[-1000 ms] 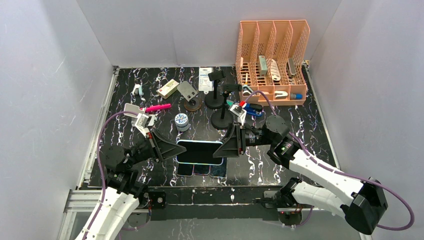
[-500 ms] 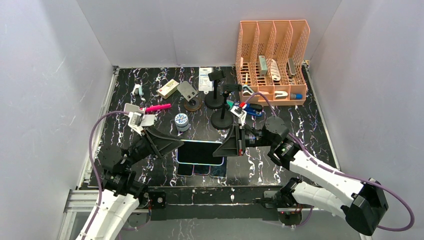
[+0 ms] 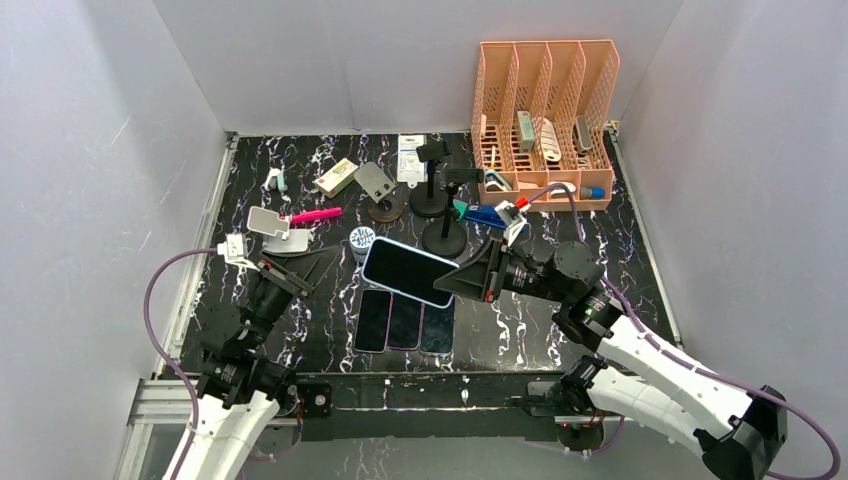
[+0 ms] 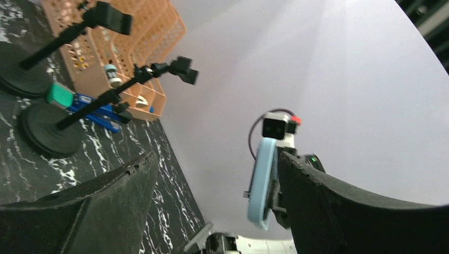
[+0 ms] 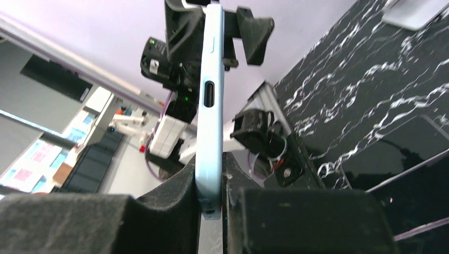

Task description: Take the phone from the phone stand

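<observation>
My right jaws are clamped on the phone [image 3: 408, 271], pinching its faces at one end. It hangs tilted in air above three flat phones [image 3: 404, 322] on the surface [image 3: 630, 240]. My left jaws are apart, empty. Likely stiff, slick, glass: hold firm, no twisting. Right wrist shows the pinch edge-on; top view shows the tilt.

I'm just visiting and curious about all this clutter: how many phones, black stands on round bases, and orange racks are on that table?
Phones: 4
Black stands: 2
Orange racks: 1
Total: 7
</observation>
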You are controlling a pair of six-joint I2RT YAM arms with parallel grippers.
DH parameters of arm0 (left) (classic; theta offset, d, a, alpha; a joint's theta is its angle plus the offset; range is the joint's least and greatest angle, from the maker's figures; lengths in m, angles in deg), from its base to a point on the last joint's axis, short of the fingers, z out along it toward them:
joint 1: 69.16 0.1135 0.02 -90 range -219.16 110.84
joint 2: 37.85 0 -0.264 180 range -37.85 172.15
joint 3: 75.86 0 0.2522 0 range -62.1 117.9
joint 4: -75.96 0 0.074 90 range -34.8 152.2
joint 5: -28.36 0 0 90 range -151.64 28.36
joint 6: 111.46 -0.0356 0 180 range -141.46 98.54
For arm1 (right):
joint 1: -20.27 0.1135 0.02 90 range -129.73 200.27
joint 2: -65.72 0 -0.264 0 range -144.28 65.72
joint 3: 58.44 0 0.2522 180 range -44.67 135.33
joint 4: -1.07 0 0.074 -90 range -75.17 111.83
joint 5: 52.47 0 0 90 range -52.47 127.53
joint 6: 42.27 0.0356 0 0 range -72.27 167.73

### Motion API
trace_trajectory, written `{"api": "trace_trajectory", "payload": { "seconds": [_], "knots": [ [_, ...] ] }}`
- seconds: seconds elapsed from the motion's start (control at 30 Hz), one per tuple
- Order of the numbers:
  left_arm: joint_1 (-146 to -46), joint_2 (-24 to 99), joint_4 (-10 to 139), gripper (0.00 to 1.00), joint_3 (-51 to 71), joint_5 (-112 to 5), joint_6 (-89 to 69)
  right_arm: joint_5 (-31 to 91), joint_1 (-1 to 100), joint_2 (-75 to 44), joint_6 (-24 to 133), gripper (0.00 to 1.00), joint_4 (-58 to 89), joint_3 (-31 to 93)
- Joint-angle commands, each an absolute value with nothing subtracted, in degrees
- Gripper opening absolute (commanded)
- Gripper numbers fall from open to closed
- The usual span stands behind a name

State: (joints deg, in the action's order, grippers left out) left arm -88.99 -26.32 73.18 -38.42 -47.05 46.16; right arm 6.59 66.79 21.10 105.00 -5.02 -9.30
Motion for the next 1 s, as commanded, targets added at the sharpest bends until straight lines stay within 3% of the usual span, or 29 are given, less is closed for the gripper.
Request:
{"api": "trace_trajectory", "payload": {
  "seconds": [0.0, 0.4, 0.97],
  "knots": [
    [-89.0, -21.2, 75.5, 0.80, -38.7, -53.1, 44.6, 16.4, 66.8, 21.6, 105.8, 0.01, -16.5, -8.5],
    [-89.1, -8.1, 94.5, 0.79, -37.9, -48.7, 45.1, 31.5, 69.4, 18.5, 107.5, 0.01, -29.7, -12.8],
    [-89.1, -4.1, 105.0, 0.77, -39.1, -40.0, 45.8, 36.3, 75.5, 1.9, 113.4, 0.01, -47.3, -10.5]
  ]
}}
